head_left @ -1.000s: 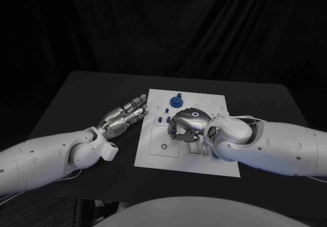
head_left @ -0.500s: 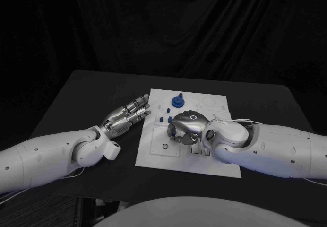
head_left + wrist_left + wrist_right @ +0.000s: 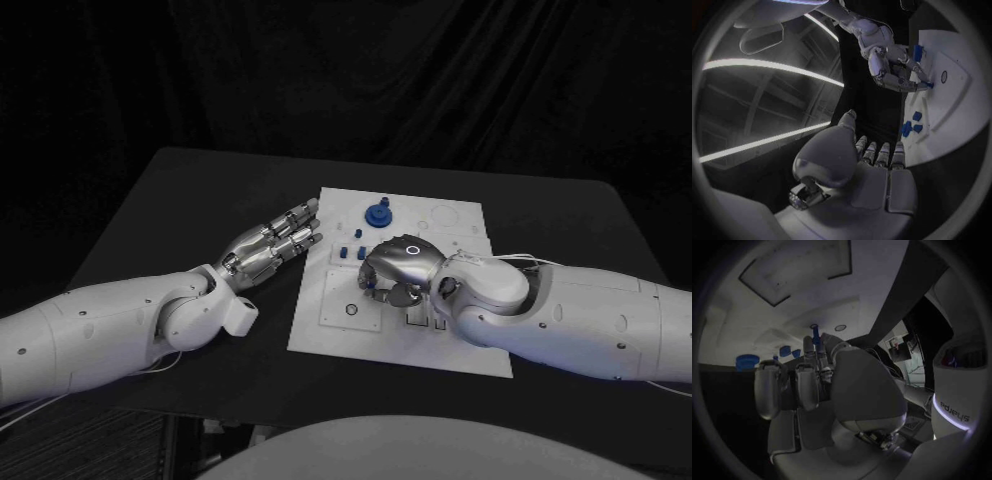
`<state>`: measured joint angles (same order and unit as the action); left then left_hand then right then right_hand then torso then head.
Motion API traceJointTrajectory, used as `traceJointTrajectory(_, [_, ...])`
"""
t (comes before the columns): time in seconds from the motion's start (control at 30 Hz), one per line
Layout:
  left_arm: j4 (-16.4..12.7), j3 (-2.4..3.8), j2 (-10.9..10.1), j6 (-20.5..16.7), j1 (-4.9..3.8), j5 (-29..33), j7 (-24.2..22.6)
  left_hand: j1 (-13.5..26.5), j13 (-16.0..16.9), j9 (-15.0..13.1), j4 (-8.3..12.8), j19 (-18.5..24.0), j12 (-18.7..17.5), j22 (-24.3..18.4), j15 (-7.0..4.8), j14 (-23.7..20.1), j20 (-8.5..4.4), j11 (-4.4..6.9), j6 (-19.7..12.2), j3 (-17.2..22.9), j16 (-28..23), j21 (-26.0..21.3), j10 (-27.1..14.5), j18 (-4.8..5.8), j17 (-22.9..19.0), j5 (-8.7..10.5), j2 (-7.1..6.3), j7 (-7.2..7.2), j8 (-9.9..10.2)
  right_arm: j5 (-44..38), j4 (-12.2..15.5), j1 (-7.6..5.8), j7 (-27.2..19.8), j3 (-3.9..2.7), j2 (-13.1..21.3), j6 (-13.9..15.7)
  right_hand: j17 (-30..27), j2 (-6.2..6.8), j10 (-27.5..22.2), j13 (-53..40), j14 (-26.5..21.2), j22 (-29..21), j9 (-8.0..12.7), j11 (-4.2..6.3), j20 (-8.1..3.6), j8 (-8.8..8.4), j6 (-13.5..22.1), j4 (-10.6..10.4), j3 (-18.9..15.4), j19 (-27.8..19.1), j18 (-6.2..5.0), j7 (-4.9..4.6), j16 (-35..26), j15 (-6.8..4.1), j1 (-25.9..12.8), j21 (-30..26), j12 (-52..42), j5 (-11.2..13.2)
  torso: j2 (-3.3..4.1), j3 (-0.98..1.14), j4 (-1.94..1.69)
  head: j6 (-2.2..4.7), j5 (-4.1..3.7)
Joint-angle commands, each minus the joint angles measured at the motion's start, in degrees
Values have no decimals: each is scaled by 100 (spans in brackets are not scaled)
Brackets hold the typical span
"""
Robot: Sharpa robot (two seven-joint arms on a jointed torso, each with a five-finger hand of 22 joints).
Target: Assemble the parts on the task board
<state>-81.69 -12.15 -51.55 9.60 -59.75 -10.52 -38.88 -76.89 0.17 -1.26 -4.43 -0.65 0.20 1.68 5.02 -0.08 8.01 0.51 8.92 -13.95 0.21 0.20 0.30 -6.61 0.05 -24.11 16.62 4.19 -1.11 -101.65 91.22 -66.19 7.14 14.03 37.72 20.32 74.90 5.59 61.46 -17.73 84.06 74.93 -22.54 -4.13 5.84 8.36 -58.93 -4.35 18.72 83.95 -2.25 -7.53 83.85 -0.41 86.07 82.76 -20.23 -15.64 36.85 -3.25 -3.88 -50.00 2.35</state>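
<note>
Task board (image 3: 325,335): white plate lay at the middle of the black table (image 3: 173,190), within reach of both arms.

Parts: large blue round piece (image 3: 378,214) stood at the board's far end; small blue pieces (image 3: 348,252) lay just beside the right hand.

Right hand (image 3: 397,268): hung over the board's centre, fingers curled downward, likely working a part into place; whether they clamped anything could not be told.

Left hand (image 3: 271,245): hung above the table just beside the board's edge, fingers straight, slightly apart, holding nothing, probably kept clear.
</note>
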Motion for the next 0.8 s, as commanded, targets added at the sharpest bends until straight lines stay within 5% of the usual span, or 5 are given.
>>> traceJointTrajectory(0.03, [0, 5, 18, 79, 7, 39, -1098, -54, -5, -9, 32, 21, -8, -4, 30, 8, 21, -52, -5, 6, -21, 17, 7, -36, -5, -24, -2, -22, -25, -124, 9, 32, 71, 5, 18, -38, 530, -6, 65, -6, 190, 1246, -10, 48, 8, -32, 41, 33, -7, 101, 28, 2, -21, 14, 43, -16, 0, 46, 1, 1, -5, 0, 14])
traceJointTrajectory(0.8, [48, 5, 44, 112, 16, 39, -1047, -47, -7, -9, 26, 20, -10, -1, 40, 8, 27, -52, -5, 15, -21, 18, 1, -32, -5, -27, 3, -36, -24, -129, 12, 43, 113, 5, 46, -101, 491, 18, 46, 21, 171, 1235, -3, 50, 14, -107, 135, 3, -17, 79, 19, -1, -46, 15, 12, -47, 54, 106, -5, 2, -1, 0, 85])
